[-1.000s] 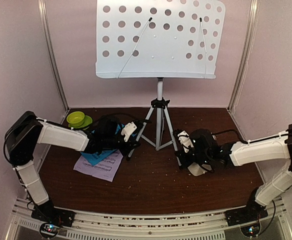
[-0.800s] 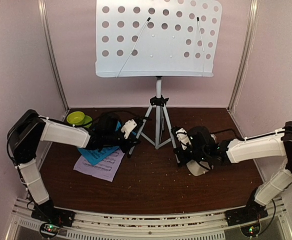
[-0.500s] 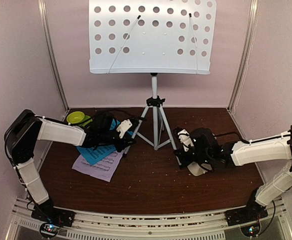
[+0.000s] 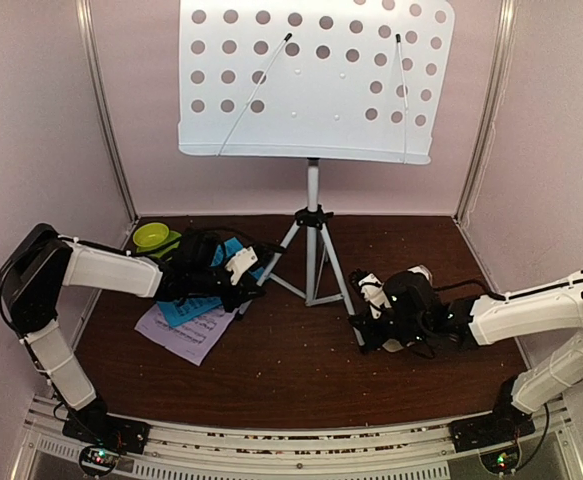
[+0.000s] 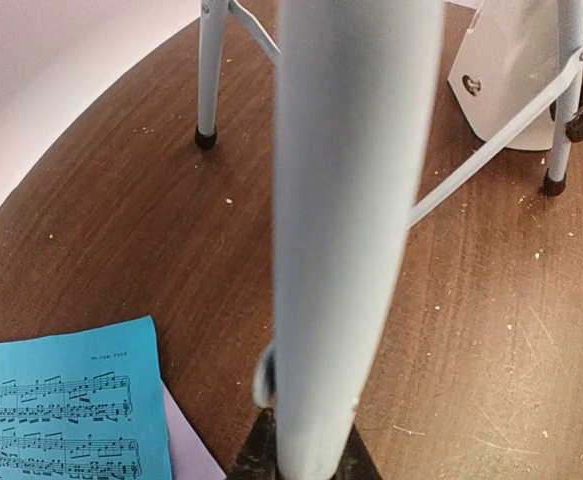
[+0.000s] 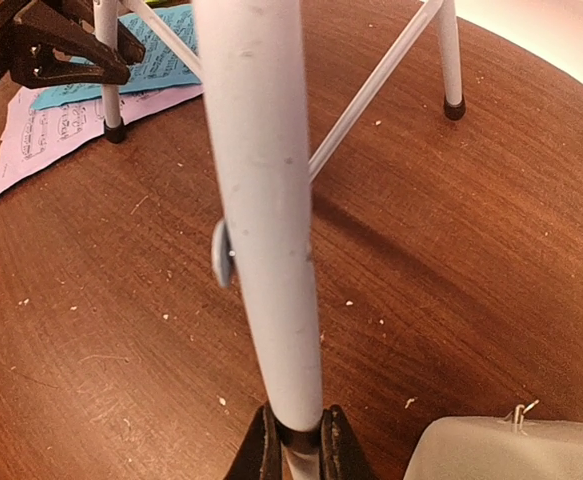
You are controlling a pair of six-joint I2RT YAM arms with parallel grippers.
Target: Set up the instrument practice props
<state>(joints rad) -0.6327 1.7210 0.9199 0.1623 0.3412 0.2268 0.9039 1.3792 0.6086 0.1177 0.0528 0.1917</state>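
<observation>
Flanking tripod: metronome R, pages (cyan atop lilac) L, bowl behind.

Overhead view: the music stand is cut off by the upper edge, and the left arm covers part of the blue page and of the lilac page. Left wrist view: a blurred tripod leg hides all but the tips of the left fingers; the metronome is cropped above. Right wrist view: only the tips of the right fingers show, and the metronome is cropped below.

Top wide overhead; wrists close, sharing tripod.
</observation>
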